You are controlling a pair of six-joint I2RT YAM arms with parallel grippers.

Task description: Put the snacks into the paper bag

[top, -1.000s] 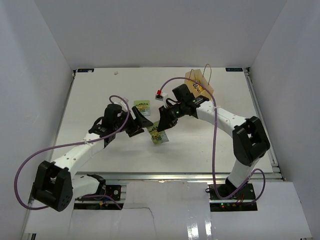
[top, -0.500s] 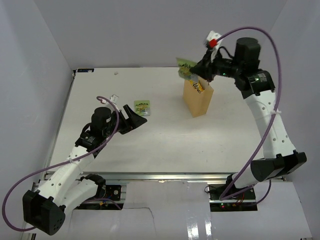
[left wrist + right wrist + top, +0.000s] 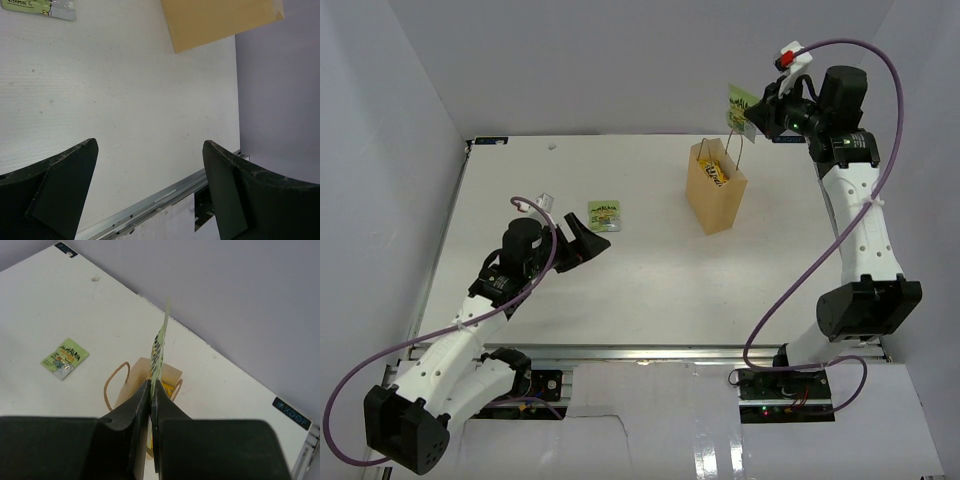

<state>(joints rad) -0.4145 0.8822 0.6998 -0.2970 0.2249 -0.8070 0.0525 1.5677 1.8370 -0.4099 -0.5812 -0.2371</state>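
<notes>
We've got our right gripper (image 3: 752,115) up in the top right, pinched tight on a green packet (image 3: 741,105), hanging over the paper bag (image 3: 716,195) in the upper middle. Our left gripper (image 3: 588,236) at centre-left gapes wide and empty, just beside a second packet (image 3: 604,214) lying on the table (image 3: 650,290).

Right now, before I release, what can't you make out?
- Paper bag: in the top view, its walls hide everything but a yellow wrapper; in the right wrist view, the right end effector covers most of it.
- Held packet: print is edge-on in the right wrist view, tiny in the top view.
- Table pouch: cut off by the left wrist view's upper edge.
</notes>
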